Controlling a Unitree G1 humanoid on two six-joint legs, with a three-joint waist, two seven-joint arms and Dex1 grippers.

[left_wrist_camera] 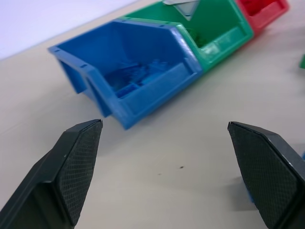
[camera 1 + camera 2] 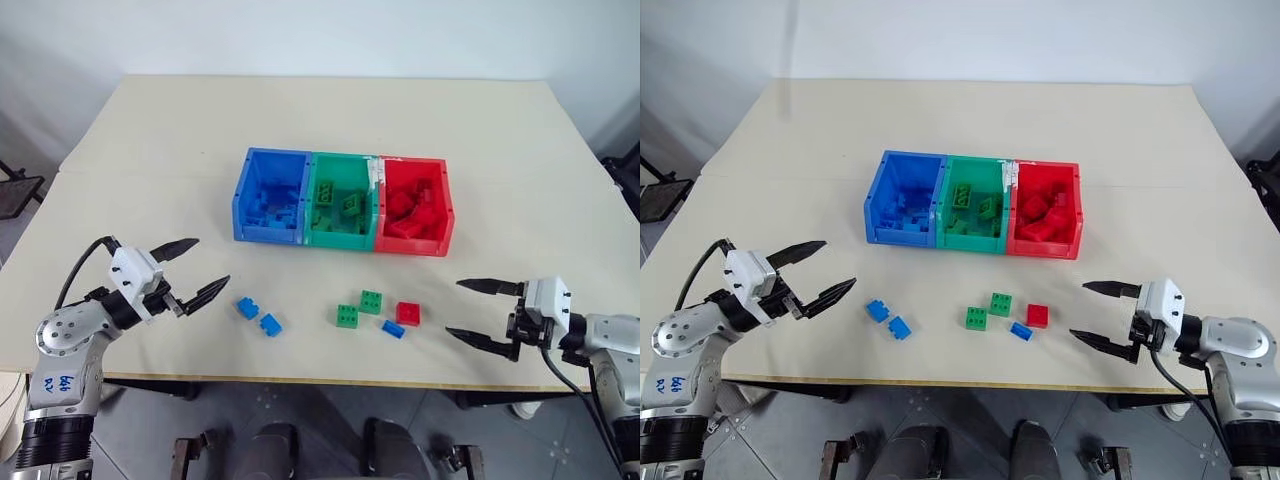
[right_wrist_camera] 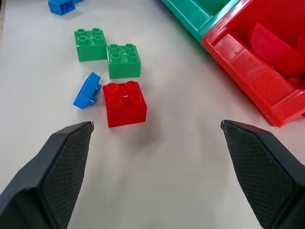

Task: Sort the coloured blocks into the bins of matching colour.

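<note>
Three joined bins stand mid-table: blue bin point(image 2: 264, 233), green bin point(image 2: 337, 239), red bin point(image 2: 409, 244), each holding bricks of its own colour. Several loose blocks lie in front of them: two blue blocks point(image 2: 247, 308) point(image 2: 270, 324), two green blocks point(image 2: 347, 316) point(image 2: 371, 301), a red block point(image 2: 408, 313) and another blue block point(image 2: 393, 329). My left gripper point(image 2: 212, 261) hovers open and empty, left of the blue pair. Open and empty too, my right gripper point(image 2: 454, 308) hangs to the right of the red block point(image 3: 124, 102).
The table's front edge point(image 2: 300, 378) runs just below the loose blocks and both grippers. Bare tabletop point(image 2: 330, 110) stretches behind the bins. A dark object point(image 2: 14, 190) stands off the table at the far left.
</note>
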